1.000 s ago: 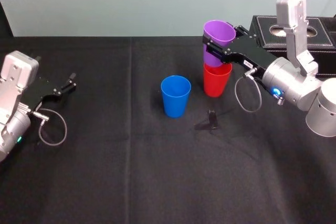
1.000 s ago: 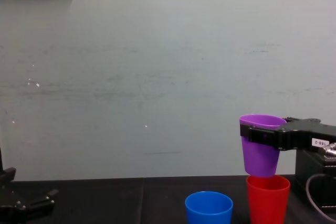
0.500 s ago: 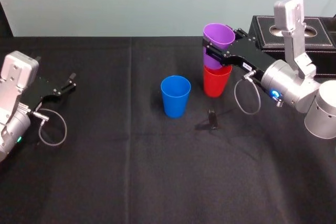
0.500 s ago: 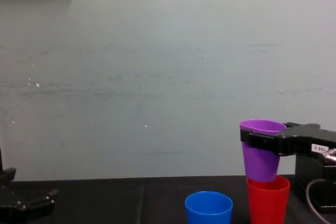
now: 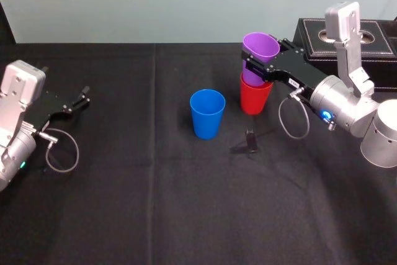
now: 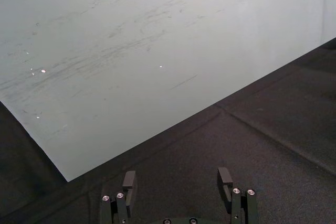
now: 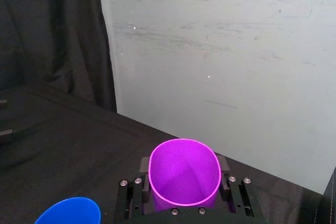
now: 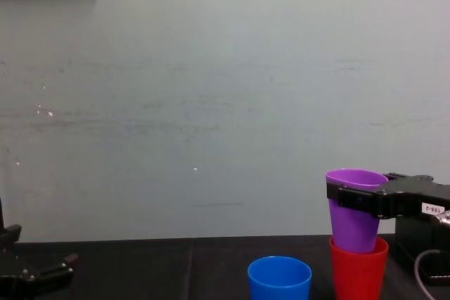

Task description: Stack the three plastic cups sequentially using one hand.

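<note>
The right gripper (image 5: 253, 66), clamped on the purple cup (image 5: 261, 45), has sunk over the last second; the cup's base now sits inside the red cup (image 5: 255, 99) (not fully seated, I judge). The blue cup (image 5: 207, 113) waits alongside on the counter (image 5: 155, 209), unstacked; the left gripper (image 5: 79, 99) idles far left, fingers wide.

The purple cup (image 5: 260, 48) sits upright, partway inside the red cup (image 5: 255, 98) near the table's (image 5: 124, 184) far edge; the blue cup (image 5: 207, 115) stands beside them.

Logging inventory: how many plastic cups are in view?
3. Blue cup stands alone, centre; red cup just right of it; purple cup partly inside the red, held by the right gripper; left gripper parked.
</note>
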